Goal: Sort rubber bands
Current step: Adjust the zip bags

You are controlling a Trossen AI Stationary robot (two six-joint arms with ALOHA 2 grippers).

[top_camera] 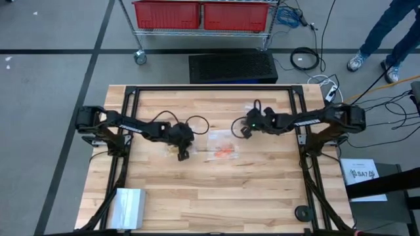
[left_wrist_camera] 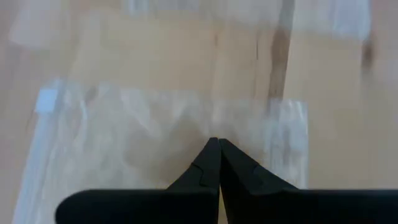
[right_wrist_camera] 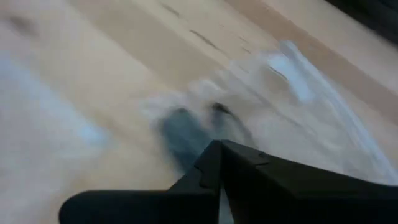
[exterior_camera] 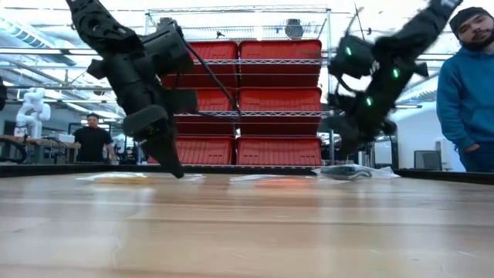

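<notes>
The table (top_camera: 216,187) is pale wood planking, smooth with a low sheen, framed in matt black metal. On it lie thin clear plastic bags (left_wrist_camera: 168,134), crinkled and faintly glossy, while both arms (exterior_camera: 139,77) wear a dark matt plastic shell. Behind stand shiny red plastic bins (exterior_camera: 282,100) on bright wire-metal shelving.

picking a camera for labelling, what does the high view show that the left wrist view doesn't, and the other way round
Only the high view shows the orange rubber bands in a clear bag at mid-table, the right hand beyond them, a pale box at the near left corner, and red bins off the table.

Only the left wrist view shows the left hand shut, its tips over an apparently empty clear bag.

Both show the wooden table.
</notes>
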